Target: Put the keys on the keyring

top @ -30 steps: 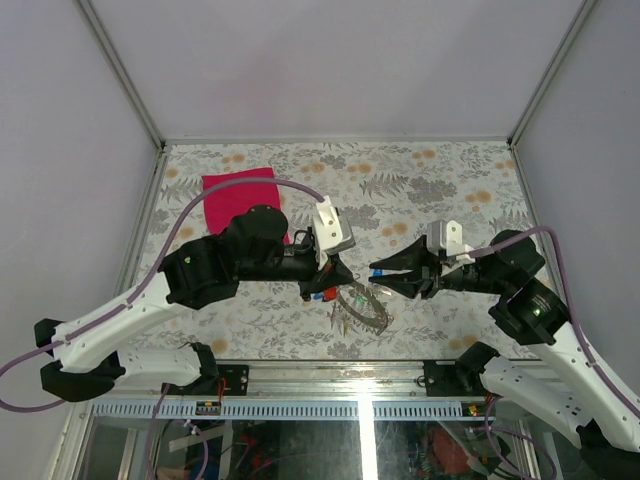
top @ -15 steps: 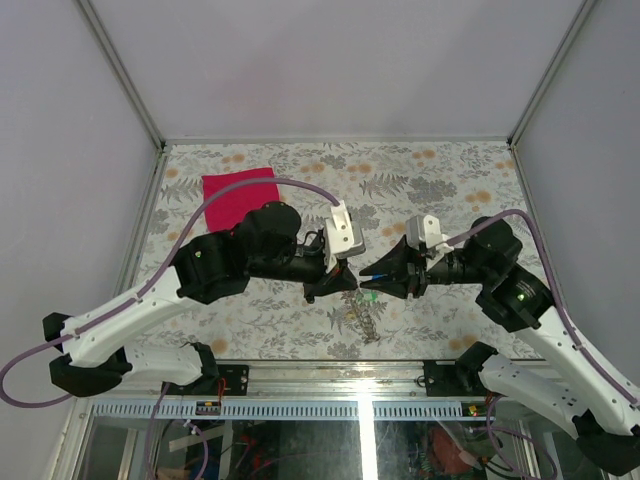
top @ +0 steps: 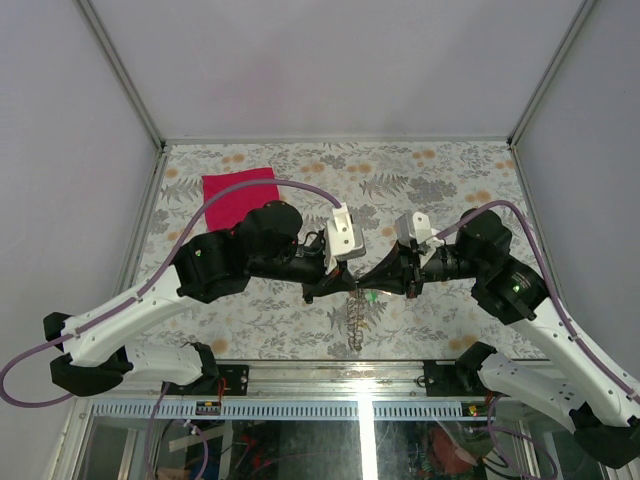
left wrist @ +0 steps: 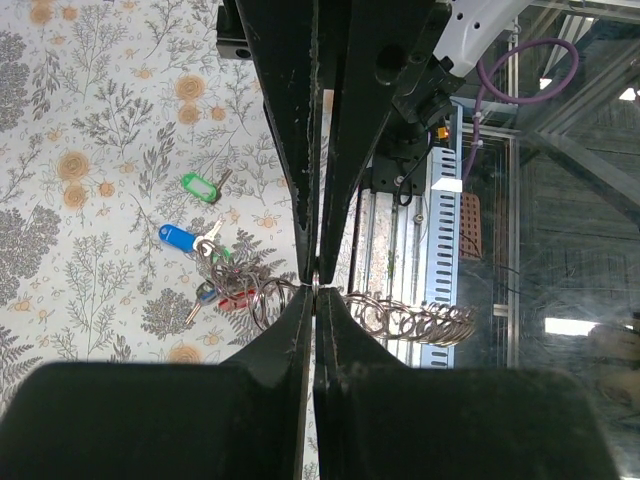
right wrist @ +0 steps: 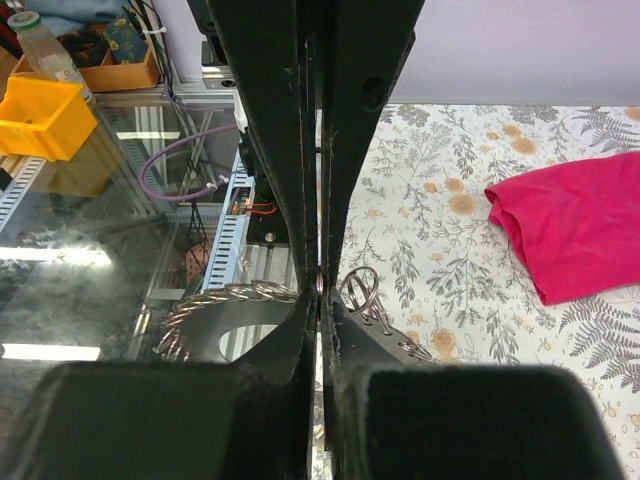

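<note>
Keyring point(top: 355, 322), from the top view, hangs edge-on above the near part of the table point(top: 450, 180), just below the spot where the two arms meet tip to tip. The left claw point(top: 345, 287) and right claw point(top: 368, 285) both look pinched together there. A magenta cloth point(top: 238, 195) lies well apart at the far left.

The left wrist view shows both pairs of fingers closed on one short stretch of the keyring's wire, with the jagged coils spreading out to either side of the pinch. A blue-tagged key point(left wrist: 181, 238) and a red-tagged key point(left wrist: 236, 298) appear close against the coil on one side but lie on the table well below it. A green-tagged key point(left wrist: 200, 186) lies a little apart, and I cannot tell whether it is threaded or loose on the table.

In the right wrist view a sliver of wire shows between the closed tips, with coils bulging out on both sides.

As I judge it, the risk lies in the shared grip. Both claws hold thin, springy wire at nearly the same point, so any pull or twist to open a gap may let it snap free of one pair. The keyring would then swing or drop. The fingertips are also close enough to knock each other.
</note>
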Motion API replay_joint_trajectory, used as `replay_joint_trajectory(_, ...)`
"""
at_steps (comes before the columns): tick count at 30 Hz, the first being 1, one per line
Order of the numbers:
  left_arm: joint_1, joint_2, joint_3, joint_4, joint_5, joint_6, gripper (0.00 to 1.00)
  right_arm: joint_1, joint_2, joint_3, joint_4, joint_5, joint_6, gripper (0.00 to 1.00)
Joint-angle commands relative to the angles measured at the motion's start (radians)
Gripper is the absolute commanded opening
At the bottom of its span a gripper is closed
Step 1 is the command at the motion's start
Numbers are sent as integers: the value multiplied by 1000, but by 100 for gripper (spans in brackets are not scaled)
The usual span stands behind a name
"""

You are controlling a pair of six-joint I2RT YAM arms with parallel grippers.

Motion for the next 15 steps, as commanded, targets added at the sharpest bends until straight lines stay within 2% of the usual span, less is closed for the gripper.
replay_joint_trajectory(1,-4,-19,44,38,14,13,0,4,9,53,-32,31,-34,0)
replay_joint_trajectory(5,-4,-34,44,39,0,15,0,3,-1,44,-42,39,-42,0)
replay_joint_trajectory(8,-4,-35,43,39,3,15,0,4,-5,42,-36,27,-42,14)
replay_joint_trajectory(10,-3,-32,41,40,9,16,0,4,-4,42,-29,23,-41,17)
replay_joint_trajectory(15,-4,-24,45,40,19,16,0,4,5,46,-20,14,-40,17)
